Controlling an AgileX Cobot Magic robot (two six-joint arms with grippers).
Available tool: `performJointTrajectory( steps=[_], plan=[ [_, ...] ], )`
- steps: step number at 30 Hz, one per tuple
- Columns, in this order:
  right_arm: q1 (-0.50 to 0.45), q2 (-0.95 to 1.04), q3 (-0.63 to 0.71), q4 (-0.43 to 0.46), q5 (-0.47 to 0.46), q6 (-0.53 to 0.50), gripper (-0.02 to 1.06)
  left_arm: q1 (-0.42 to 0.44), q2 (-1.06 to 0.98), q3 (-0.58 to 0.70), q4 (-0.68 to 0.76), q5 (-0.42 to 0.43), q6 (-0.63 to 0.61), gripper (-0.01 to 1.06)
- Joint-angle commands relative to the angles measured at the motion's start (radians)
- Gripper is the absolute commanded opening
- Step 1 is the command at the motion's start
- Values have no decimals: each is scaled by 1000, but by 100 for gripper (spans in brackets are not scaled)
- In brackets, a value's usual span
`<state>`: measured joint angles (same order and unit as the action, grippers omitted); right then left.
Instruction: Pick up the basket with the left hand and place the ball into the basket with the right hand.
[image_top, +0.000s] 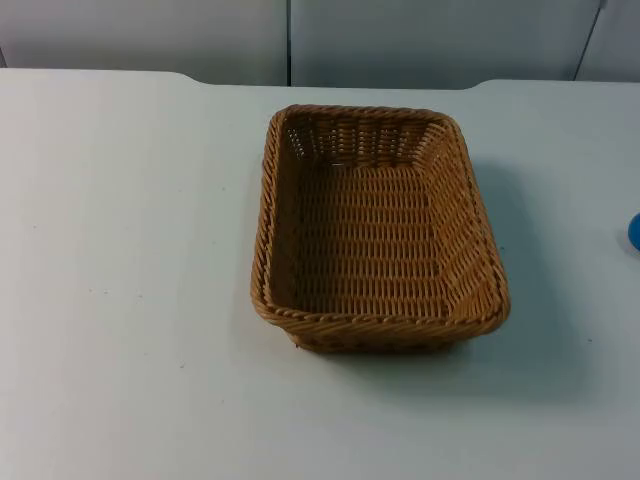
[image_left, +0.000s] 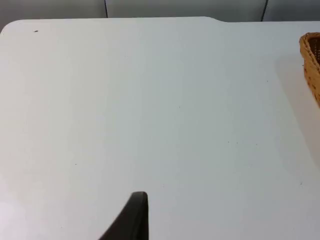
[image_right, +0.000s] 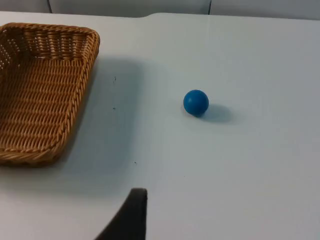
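A brown wicker basket (image_top: 262, 230) stands with nothing in it on the white table, a little right of the middle in the top view. A small blue ball (image_top: 635, 231) lies on the table to its right, at the picture's edge. In the right wrist view the ball (image_right: 195, 102) rests well apart from the basket (image_right: 79, 102), and my right gripper (image_right: 131, 217) hovers above the table short of both. My left gripper (image_left: 131, 220) hangs over bare table, with a corner of the basket (image_left: 312, 65) far off to its side.
The white table (image_top: 120, 250) ends at a grey partition wall (image_top: 400, 40) behind the basket. Wide bare table lies left of the basket and in front of it.
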<state>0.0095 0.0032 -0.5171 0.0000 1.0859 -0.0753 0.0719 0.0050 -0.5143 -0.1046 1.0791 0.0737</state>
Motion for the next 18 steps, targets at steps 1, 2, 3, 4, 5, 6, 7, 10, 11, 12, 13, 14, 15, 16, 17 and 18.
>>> performJointTrajectory(
  steps=[1, 2, 3, 4, 5, 6, 7, 10, 11, 12, 13, 14, 15, 16, 17, 18],
  plan=[
    [-8, -3, 6, 0, -10, 1, 105, 5, -5, 1, -20, -5, -6, 105],
    [-8, -3, 6, 0, -10, 1, 105, 5, -5, 1, -32, -8, -6, 105],
    [-8, -3, 6, 0, -10, 1, 105, 5, -5, 1, -39, -10, -6, 105],
    [-8, -3, 6, 0, -10, 1, 105, 5, -5, 1, -49, -12, -6, 105],
    [-8, -3, 6, 0, -10, 1, 105, 5, -5, 1, -49, -12, -6, 105],
    [-8, -3, 6, 0, -10, 1, 105, 5, -5, 1, -60, -14, -6, 105],
    [-8, -3, 6, 0, -10, 1, 105, 5, 0, 1, -78, -15, -6, 105],
    [-8, -3, 6, 0, -10, 1, 105, 5, 51, -14, -107, -23, -6, 105],
    [-8, -3, 6, 0, -10, 1, 105, 5, 78, -25, -109, -28, -6, 105],
    [-8, -3, 6, 0, -10, 1, 105, 5, 100, -40, -109, -34, -6, 105],
    [-8, -3, 6, 0, -10, 1, 105, 5, 128, -57, -109, -40, -6, 105],
    [-8, -3, 6, 0, -10, 1, 105, 5, 155, -73, -109, -54, -6, 105],
    [-8, -3, 6, 0, -10, 1, 105, 5, 179, -88, -109, -71, -6, 105],
    [-8, -3, 6, 0, -10, 1, 105, 5, 179, -88, -109, -71, -6, 105],
    [-8, -3, 6, 0, -10, 1, 105, 5, 208, -106, -109, -84, -6, 105],
    [-8, -3, 6, 0, -10, 1, 105, 5, 237, -124, -109, -98, -6, 105]
  ],
)
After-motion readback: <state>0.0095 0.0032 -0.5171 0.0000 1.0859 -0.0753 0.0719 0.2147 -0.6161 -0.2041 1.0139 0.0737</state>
